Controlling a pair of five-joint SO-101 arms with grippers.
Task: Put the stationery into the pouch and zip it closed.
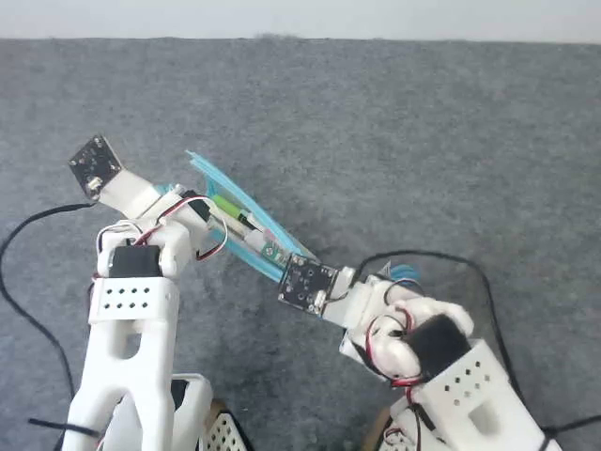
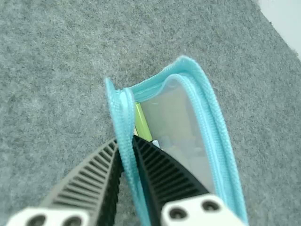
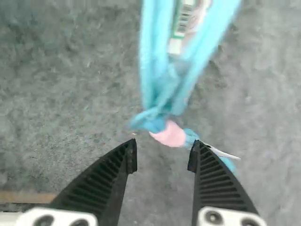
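Observation:
A light-blue pouch (image 1: 246, 219) with clear sides is held at a slant above the grey carpet between the two arms. Inside it are a green pen (image 1: 226, 205) and a white item with a barcode label (image 3: 184, 19). My left gripper (image 2: 126, 149) is shut on the pouch's zipper edge (image 2: 123, 117) near its far end; the green pen (image 2: 142, 123) shows through the clear side (image 2: 181, 127). My right gripper (image 3: 163, 148) is open at the pouch's near end, just short of the pink zipper pull (image 3: 169, 134), which lies ahead of the gap between the fingers.
The grey carpet (image 1: 441, 132) stretches free to the right and back, up to a white wall edge (image 1: 300, 19). A black cable (image 1: 449, 259) loops by the right arm, another black cable (image 1: 19, 244) by the left arm. Both arm bases stand at the front.

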